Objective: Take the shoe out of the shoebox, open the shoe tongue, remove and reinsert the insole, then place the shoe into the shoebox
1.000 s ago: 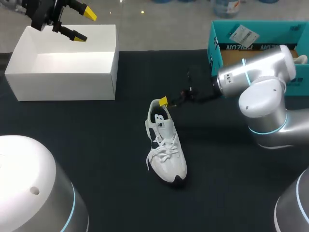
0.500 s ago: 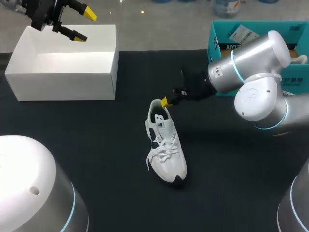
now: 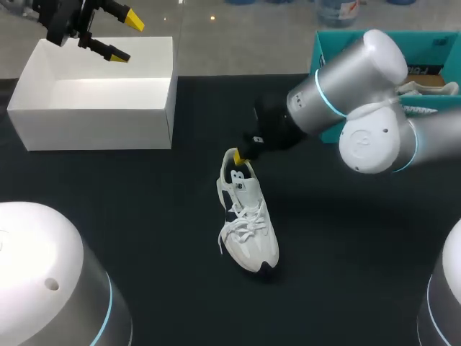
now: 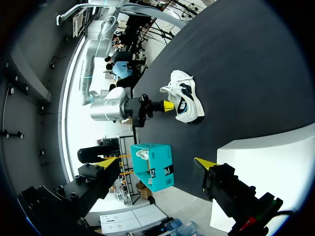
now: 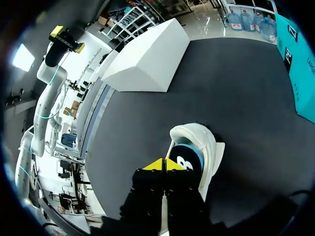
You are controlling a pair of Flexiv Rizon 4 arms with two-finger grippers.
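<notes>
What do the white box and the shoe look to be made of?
White box: likely cardboard, matte, judging by thin flat walls and crisp edges. Shoe: seems a soft white textile or synthetic upper with corded laces and dark lining; the sole material cannot be told.

Around the shoe (image 3: 247,216): bare table (image 3: 144,216) along both flanks and beyond the toe.
Heel end: blocked by the right gripper (image 3: 240,153), tips pressed together.
White box (image 3: 94,90): top open; left gripper (image 3: 124,37) spread above its far rim.
Teal shoebox (image 4: 156,160): partly screened by the right arm (image 3: 346,79).
</notes>
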